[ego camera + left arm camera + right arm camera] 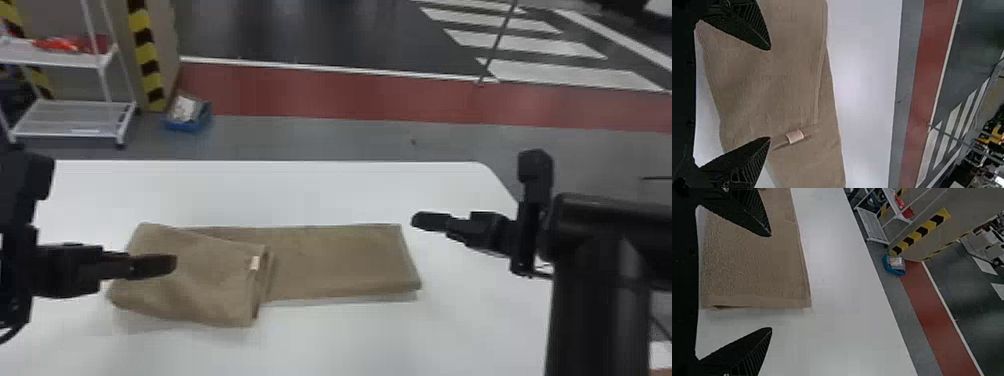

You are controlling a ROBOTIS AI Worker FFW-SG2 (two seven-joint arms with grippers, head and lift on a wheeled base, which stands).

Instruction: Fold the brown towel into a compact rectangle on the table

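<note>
White table (325,192), with the brown towel (340,260) part-folded on it

The table stands before a red floor strip (350,95); beyond its far edge I see a white rack (70,117) and a blue bin (187,120) on the floor. The towel lies lengthwise across the table: a long, layered strip whose left portion is turned over toward the middle, slightly askew, with a pale label (255,263) near the edge of the flap. My left fingers (750,29) are spread apart over this folded portion. My right fingers (748,351) are likewise parted, empty, near the right end, one over cloth and the other over bare table.

I judge the material light, soft and limp, with a nap that should grip rather than slip. It cannot be broken, but its layers may shear or separate if only the top one is pinched. The best hold is probably the right end, all layers taken together close to the corner, then lifted low and carried leftward over the flap. The skewed flap would likely need straightening for a neat rectangle.
</note>
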